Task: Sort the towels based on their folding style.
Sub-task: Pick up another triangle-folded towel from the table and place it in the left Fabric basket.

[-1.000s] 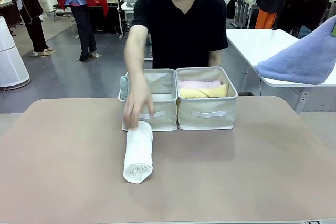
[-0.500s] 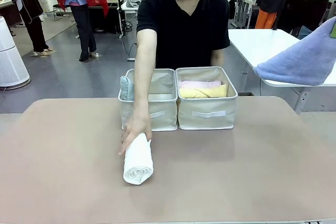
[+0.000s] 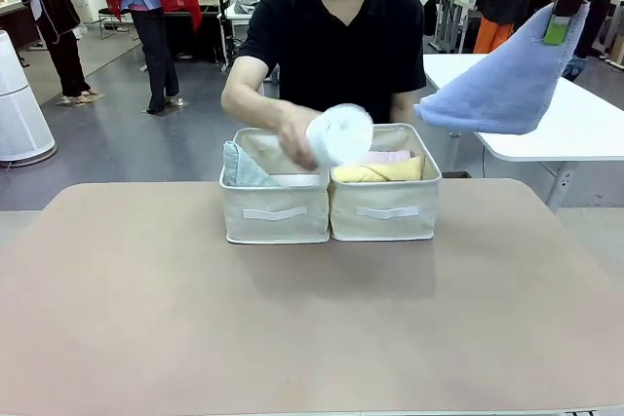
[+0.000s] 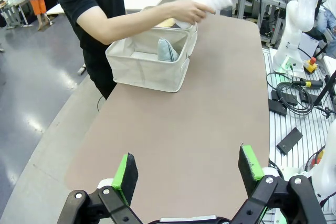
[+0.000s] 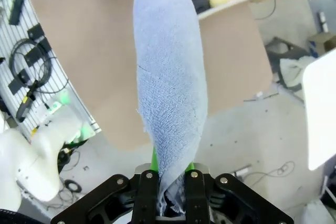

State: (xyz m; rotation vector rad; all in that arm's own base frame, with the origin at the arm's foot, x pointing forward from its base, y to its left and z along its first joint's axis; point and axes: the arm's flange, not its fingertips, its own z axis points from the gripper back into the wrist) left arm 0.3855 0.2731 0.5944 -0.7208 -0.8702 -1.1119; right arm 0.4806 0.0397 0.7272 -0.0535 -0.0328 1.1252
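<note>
Two cream baskets point(image 3: 253, 226) stand touching on the tan table point(image 3: 312, 319), well ahead of your left gripper point(image 4: 186, 169), whose jaws stand wide apart over bare tabletop. Above those baskets the person's hand point(image 3: 297, 138) holds the white rolled towel point(image 3: 339, 133). The mint towel point(image 4: 167, 50) stands in the basket nearer that gripper; a yellow towel point(image 3: 378, 171) and a pink towel point(image 3: 385, 156) lie in the other. Your right gripper point(image 5: 171, 170) is clamped on the periwinkle towel point(image 5: 170, 93), which hangs from it over the table's edge and grey floor. A white table point(image 3: 575, 124) stands beyond.
</note>
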